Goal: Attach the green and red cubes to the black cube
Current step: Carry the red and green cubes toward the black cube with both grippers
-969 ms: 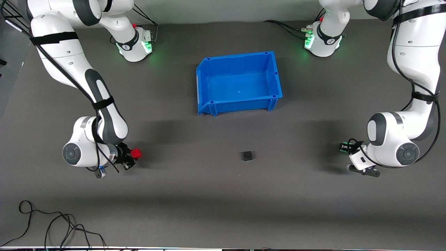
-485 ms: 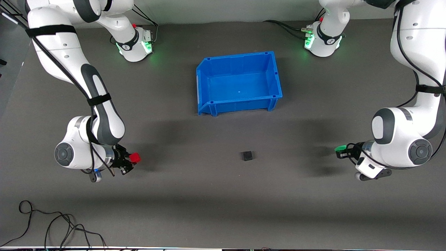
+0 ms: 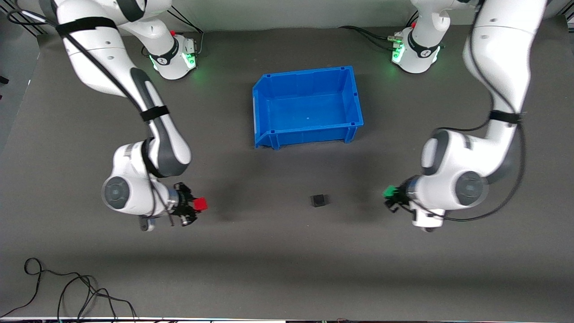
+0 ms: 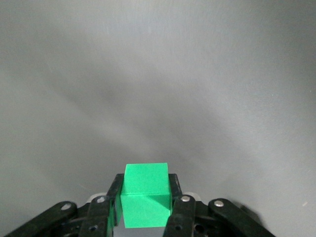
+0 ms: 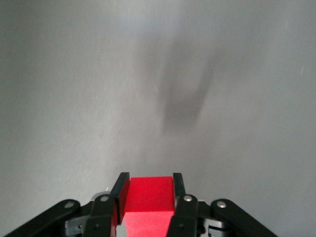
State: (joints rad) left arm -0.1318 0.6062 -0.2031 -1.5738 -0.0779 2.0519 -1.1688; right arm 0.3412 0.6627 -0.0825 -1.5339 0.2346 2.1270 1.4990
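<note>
The black cube sits on the grey mat, nearer the front camera than the blue bin. My left gripper is shut on the green cube, held above the mat toward the left arm's end of the black cube. The green cube sits between the black fingers in the left wrist view. My right gripper is shut on the red cube, held above the mat toward the right arm's end of the black cube. The red cube shows between the fingers in the right wrist view.
An open blue bin stands on the mat between the two arm bases and the black cube. A loose black cable lies at the mat's near edge, at the right arm's end.
Both arms have swung inward toward the black cube, each still carrying its cube. The left gripper has travelled farther than the right.
</note>
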